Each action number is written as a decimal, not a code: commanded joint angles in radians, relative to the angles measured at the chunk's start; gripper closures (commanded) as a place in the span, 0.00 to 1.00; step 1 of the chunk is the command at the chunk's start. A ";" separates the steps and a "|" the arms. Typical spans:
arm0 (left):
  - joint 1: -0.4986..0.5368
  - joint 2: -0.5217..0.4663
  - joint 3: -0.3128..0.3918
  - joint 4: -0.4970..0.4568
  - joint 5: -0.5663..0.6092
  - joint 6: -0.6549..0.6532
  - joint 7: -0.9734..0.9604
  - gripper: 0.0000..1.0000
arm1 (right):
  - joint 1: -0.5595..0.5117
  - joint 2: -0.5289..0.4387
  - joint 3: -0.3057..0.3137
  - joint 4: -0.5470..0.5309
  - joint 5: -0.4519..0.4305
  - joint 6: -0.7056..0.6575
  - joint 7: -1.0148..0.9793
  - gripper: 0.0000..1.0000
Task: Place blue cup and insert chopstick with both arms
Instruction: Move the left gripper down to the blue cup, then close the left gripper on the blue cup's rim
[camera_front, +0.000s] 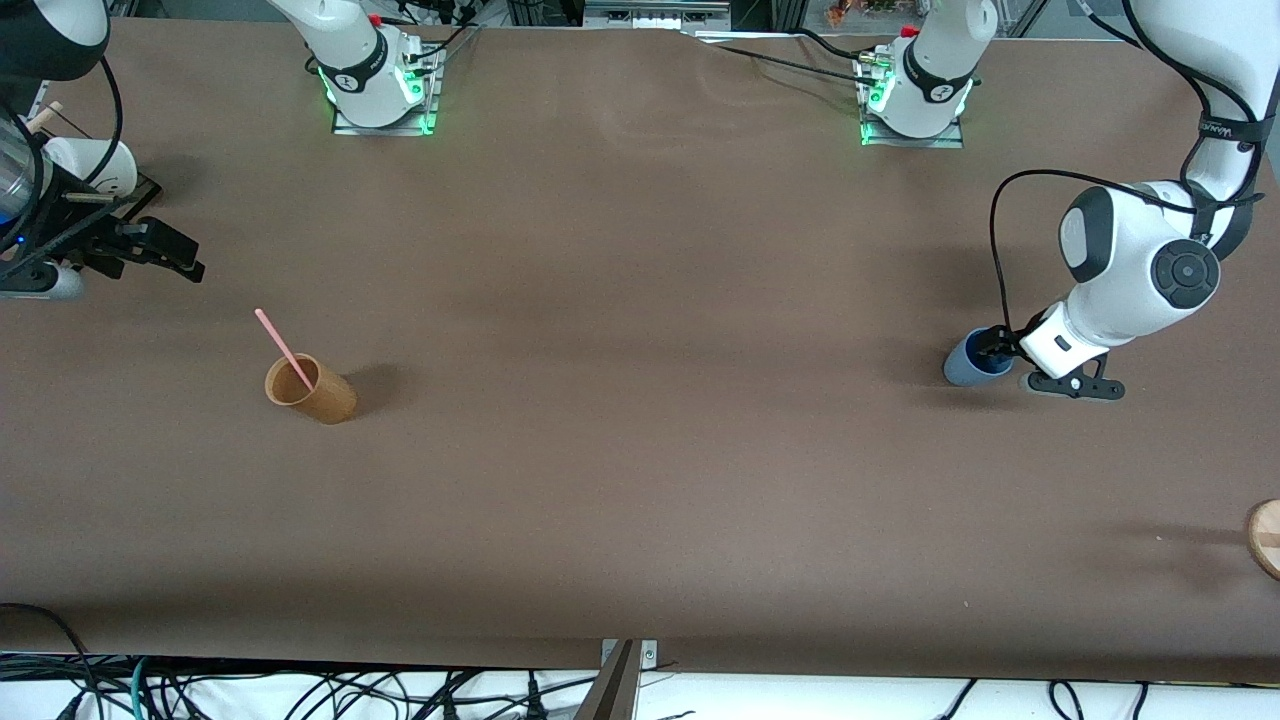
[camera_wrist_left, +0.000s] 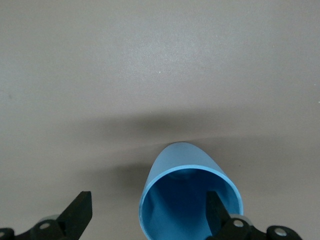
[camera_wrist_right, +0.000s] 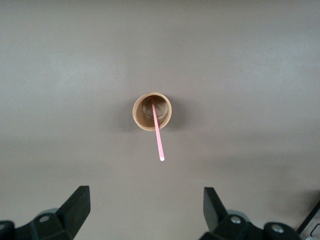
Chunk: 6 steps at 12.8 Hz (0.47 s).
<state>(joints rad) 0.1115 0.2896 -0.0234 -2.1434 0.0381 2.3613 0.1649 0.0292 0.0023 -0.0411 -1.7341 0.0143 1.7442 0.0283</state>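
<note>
The blue cup (camera_front: 966, 366) stands on the table near the left arm's end, its brighter blue inside facing up (camera_wrist_left: 182, 200). My left gripper (camera_front: 1000, 346) is down at its rim and open (camera_wrist_left: 148, 202): one finger (camera_wrist_left: 216, 210) is inside the cup, the other (camera_wrist_left: 80, 212) outside, not closed on the wall. The pale pink chopstick (camera_front: 284, 349) leans in an orange-brown cup (camera_front: 312, 391) toward the right arm's end; both show in the right wrist view, chopstick (camera_wrist_right: 157, 134) and cup (camera_wrist_right: 145, 120). My right gripper (camera_front: 150, 247) is open and empty (camera_wrist_right: 145, 197), above the table.
A round wooden thing (camera_front: 1266, 536) lies at the table's edge at the left arm's end, nearer the front camera than the blue cup. The arm bases (camera_front: 380, 90) (camera_front: 915, 100) stand along the table's edge farthest from the camera. Cables hang below the near edge.
</note>
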 joint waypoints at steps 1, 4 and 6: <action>0.000 0.009 0.007 -0.006 0.026 0.019 0.013 0.01 | 0.002 -0.013 0.001 -0.005 0.010 0.000 0.009 0.00; 0.005 0.013 0.007 -0.007 0.026 0.026 0.015 0.28 | 0.002 -0.013 0.001 -0.005 0.010 0.000 0.009 0.00; 0.005 0.013 0.007 -0.006 0.026 0.024 0.015 0.63 | 0.002 -0.013 0.001 -0.005 0.010 0.000 0.009 0.00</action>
<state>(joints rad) 0.1130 0.3082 -0.0181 -2.1434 0.0382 2.3739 0.1670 0.0292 0.0023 -0.0411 -1.7341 0.0143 1.7442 0.0283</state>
